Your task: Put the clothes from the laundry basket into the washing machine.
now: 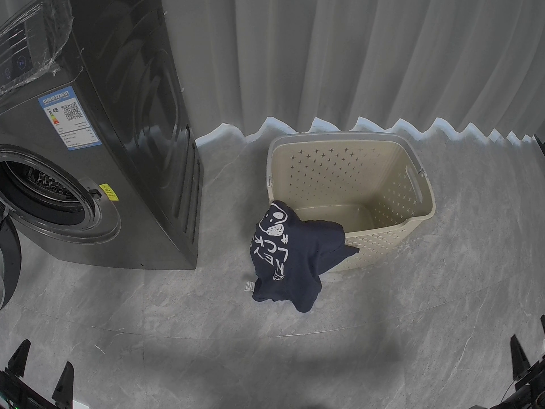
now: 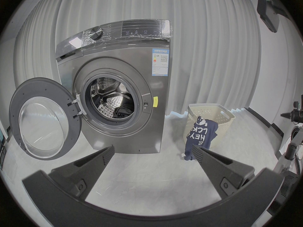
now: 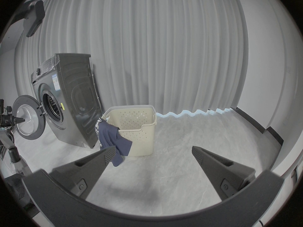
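Grey floor [image 1: 397, 313]. I read left jaws and right jaws wide open, empty. Shirt [image 1: 289, 257] drapes over basket [image 1: 352, 171] rim ahead of them, likely easing pickup; washer [image 1: 142, 115] open.

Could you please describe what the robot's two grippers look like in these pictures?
The left gripper and right gripper look alike. Each has two dark grey, wedge-shaped fingers that taper to a point, with a finely ribbed pad on the inner face near the tip and a round fastener near the base. Each pair sits on a broad, dark, curved crossbar.
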